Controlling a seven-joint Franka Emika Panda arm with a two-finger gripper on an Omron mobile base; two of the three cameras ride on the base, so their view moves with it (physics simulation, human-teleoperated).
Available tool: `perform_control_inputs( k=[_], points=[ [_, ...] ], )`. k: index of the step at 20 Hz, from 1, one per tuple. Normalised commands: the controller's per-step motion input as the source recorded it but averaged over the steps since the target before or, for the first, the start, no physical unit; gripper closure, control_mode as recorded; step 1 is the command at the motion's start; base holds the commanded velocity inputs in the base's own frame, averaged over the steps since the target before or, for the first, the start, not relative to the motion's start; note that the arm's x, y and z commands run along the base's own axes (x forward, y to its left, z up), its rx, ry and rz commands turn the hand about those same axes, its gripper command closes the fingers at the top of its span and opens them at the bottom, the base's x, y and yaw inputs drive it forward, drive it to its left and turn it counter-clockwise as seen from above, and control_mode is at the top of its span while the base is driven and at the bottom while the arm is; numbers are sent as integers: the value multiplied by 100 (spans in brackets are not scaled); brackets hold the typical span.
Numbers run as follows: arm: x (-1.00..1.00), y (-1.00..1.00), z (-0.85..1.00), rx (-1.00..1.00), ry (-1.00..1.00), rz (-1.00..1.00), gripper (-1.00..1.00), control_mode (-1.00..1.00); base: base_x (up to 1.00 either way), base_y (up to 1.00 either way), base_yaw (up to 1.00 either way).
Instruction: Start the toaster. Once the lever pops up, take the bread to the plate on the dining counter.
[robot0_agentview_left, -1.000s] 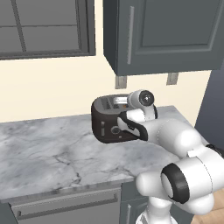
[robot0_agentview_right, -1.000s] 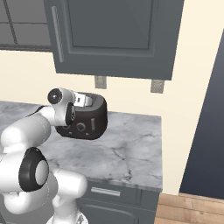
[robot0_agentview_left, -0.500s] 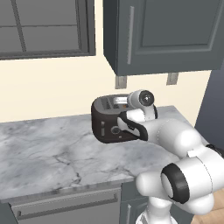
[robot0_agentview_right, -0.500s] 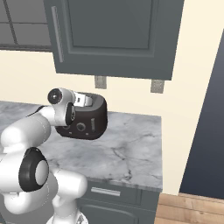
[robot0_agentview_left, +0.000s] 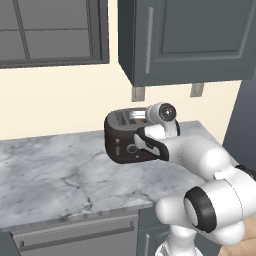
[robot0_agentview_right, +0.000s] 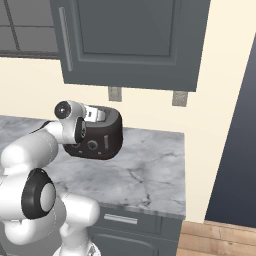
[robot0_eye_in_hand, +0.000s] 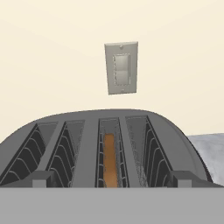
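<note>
Toaster (robot0_agentview_left: 125, 137) on marble table (robot0_agentview_left: 55, 175) near wall, bread (robot0_eye_in_hand: 110, 159) sunk in third slot from left, claw (robot0_eye_in_hand: 111, 178) wide open, empty, poised just above toaster.

No text, label, brand, number or sign can be read anywhere, not on the toaster (robot0_agentview_left: 125, 136) nor the cabinets (robot0_agentview_left: 185, 40).

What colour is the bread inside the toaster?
The bread is orange-brown, sitting down in one slot of the dark toaster. The hand view shows it best.
</note>
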Motion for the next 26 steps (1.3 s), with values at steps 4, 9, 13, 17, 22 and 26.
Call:
perform_control_inputs(
  k=[4,9,13,17,22,26],
  points=[
    [0,0,0,0,0,0,-100,-100,0,0,0],
    [0,0,0,0,0,0,-100,-100,0,0,0],
    [0,0,0,0,0,0,-100,-100,0,0,0],
    [0,0,0,0,0,0,-100,-100,0,0,0],
    [0,0,0,0,0,0,-100,-100,0,0,0],
    [0,0,0,0,0,0,-100,-100,0,0,0]
  ],
)
